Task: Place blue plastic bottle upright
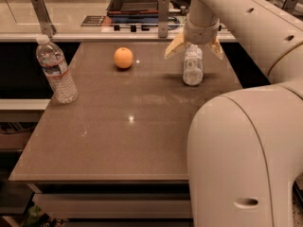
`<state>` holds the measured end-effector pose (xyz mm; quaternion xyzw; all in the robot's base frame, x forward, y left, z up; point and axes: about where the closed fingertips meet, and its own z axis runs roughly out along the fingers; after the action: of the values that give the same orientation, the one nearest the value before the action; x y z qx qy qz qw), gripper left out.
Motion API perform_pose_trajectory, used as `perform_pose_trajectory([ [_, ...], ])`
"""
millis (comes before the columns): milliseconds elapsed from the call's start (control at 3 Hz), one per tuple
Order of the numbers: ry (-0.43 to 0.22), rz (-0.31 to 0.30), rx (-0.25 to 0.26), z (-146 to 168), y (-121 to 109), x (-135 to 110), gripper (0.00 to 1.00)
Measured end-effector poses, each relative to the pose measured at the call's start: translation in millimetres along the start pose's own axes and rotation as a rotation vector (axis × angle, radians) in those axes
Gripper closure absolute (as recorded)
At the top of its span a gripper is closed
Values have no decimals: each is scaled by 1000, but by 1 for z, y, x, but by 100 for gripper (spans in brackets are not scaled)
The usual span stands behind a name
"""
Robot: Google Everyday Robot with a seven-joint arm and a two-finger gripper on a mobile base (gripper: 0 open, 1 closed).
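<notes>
1. Robot arm: cream, fills the right side of the view, reaching from the near bulk to the far right part of the table

2. Table: brown top, bare across the near half

3. Back counter: beyond the table; carries a dark tray and two metal posts

4. Taller bottle: clear, white cap, upright at the left edge, well apart from the rest

5. Gripper: pointing straight down over the far right of the table. Its fingers are spread wide, one to each side of the bottle below and touching neither side, so they pinch nothing

6. Blue plastic bottle: lies on its side directly beneath the gripper, between the two spread fingers, long axis level, along the table top. Judged: the bottle is not yet grasped, and still has to be picked up and set upright

7. Orange: to the left of the blue plastic bottle, apart from it
</notes>
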<state>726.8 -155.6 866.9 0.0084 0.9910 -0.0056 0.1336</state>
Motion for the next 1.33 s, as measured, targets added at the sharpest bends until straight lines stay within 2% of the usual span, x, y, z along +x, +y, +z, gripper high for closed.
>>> perform_pose_trajectory([
  [667,27,-11,-35,16,11,0,0],
  [1000,27,-12,-35,19,12,0,18],
  [1333,29,-14,-35,22,13,-1,41],
])
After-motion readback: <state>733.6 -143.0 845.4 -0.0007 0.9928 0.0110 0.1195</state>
